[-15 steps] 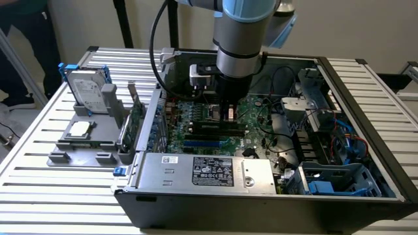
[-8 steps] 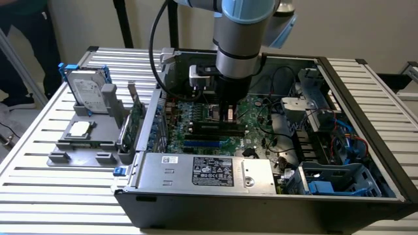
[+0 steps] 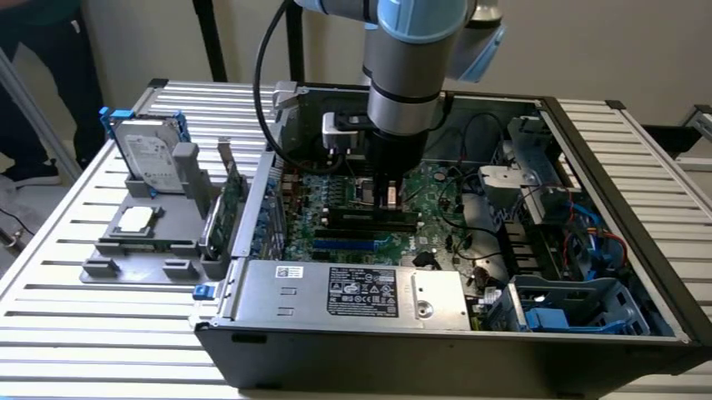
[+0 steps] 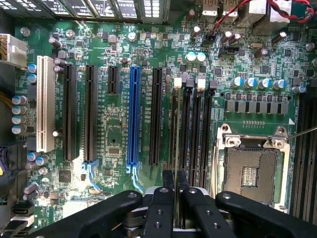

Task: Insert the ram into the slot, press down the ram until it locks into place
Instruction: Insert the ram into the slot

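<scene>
My gripper point(image 3: 389, 198) reaches down into the open computer case, just above the motherboard. In the wrist view its two black fingers point(image 4: 167, 184) stand close together, shut on the ram point(image 4: 174, 130). The ram is seen edge-on as a thin dark strip. It runs along the black memory slot point(image 4: 179, 130) that lies closest to the black expansion sockets, in a row of like sockets point(image 4: 193, 134) with white end clips point(image 4: 200, 82). I cannot tell how deep the ram sits in the slot. The same sockets point(image 3: 368, 221) lie just in front of the gripper in the exterior view.
A bright blue socket point(image 4: 132, 119) and the square silver processor socket point(image 4: 252, 171) flank the memory sockets. The power supply point(image 3: 345, 292) and drive cages point(image 3: 579, 304) crowd the case. At the exterior view's left, a grey fixture point(image 3: 133, 250) holds a hard drive point(image 3: 150, 158) and an expansion card point(image 3: 228, 200).
</scene>
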### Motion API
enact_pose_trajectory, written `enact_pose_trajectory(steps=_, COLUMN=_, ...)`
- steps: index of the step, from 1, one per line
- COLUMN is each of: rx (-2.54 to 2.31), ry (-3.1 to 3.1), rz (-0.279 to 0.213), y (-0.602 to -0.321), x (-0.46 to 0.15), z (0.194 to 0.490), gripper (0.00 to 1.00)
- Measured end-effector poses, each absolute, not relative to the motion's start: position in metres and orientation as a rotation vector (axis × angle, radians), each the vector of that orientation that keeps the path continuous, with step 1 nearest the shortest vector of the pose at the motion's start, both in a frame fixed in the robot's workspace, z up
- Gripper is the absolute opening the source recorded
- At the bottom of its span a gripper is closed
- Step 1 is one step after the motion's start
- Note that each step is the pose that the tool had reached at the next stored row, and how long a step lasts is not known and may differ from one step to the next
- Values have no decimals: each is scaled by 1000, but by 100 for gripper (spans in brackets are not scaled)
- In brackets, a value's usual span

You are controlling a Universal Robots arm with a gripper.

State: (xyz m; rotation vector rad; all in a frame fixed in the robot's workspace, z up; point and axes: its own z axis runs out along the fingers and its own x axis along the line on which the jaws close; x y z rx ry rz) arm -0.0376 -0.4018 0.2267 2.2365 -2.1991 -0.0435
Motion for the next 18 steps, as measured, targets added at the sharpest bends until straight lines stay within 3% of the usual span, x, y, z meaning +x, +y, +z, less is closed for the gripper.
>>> enact_pose_trajectory(steps=18, rx=2233, ry=-2196, rz=-47, y=-399, x=-38, z=230, gripper=14)
